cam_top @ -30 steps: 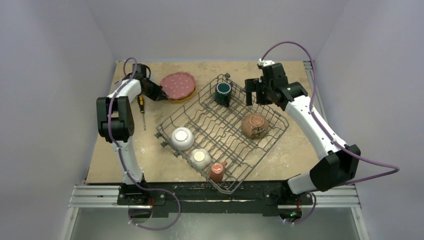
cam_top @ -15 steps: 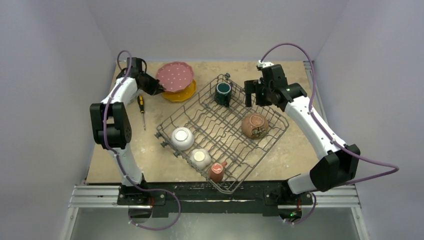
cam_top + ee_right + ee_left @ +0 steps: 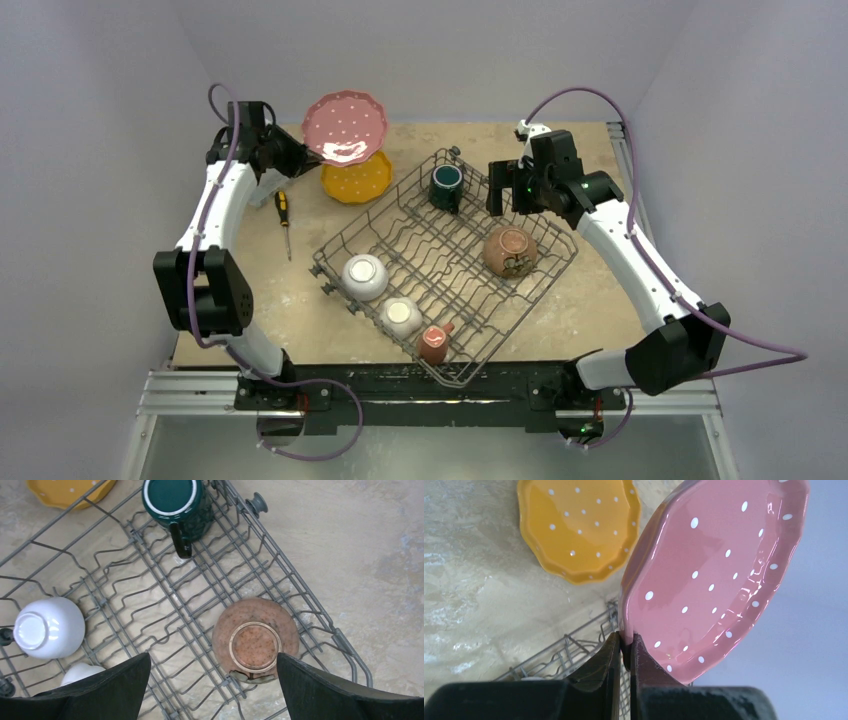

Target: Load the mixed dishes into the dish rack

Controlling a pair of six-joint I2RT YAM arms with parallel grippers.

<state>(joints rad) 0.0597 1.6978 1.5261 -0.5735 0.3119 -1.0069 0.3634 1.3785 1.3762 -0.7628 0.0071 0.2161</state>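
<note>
Beyond the far-left corner of the dish rack, we see the left gripper clamped on the rim of the pink white-dotted plate, holding it tilted in the air. The yellow plate lies flat on the desk just beside the rack. Over the rack's far-right edge hangs the right gripper, spread wide and empty. Inside the rack we find the dark teal mug at the far corner, the brown bowl upside down at the right, and the white bowl, small floral bowl and red-and-white mug along the near-left side.
</note>
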